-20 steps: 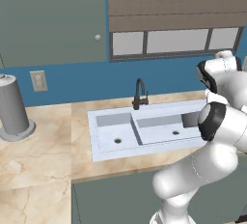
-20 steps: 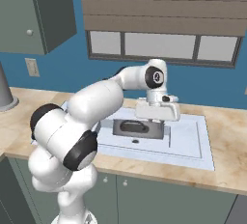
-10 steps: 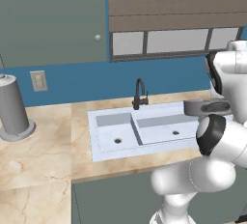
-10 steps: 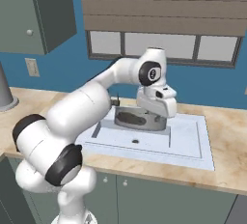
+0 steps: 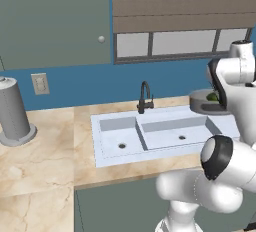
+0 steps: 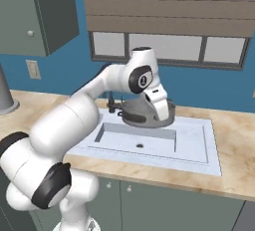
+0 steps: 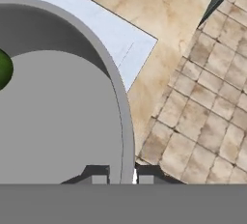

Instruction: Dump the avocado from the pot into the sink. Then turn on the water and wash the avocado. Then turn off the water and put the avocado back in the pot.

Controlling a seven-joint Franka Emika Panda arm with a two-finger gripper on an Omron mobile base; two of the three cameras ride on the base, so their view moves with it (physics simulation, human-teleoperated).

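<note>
Your hand (image 7: 119, 178) is clamped on the rim of the pot (image 7: 58, 121), one fingertip inside the wall and one outside, as the hand view shows from close above. The pot hangs lifted above the right-hand basin of the sink (image 6: 194, 145), its far edge near the black faucet (image 5: 144, 97). Inside it, the avocado (image 7: 4, 68) rests against the wall on the side away from your grip, across the pot's floor from the fingers. In the left base view the same green lump (image 5: 213, 96) peeks over the rim. To spill it, judge the tilt away from your grip, so the far rim dips toward the basin below. Beyond lie the marble worktop (image 5: 45, 151) and blue wall.
</note>
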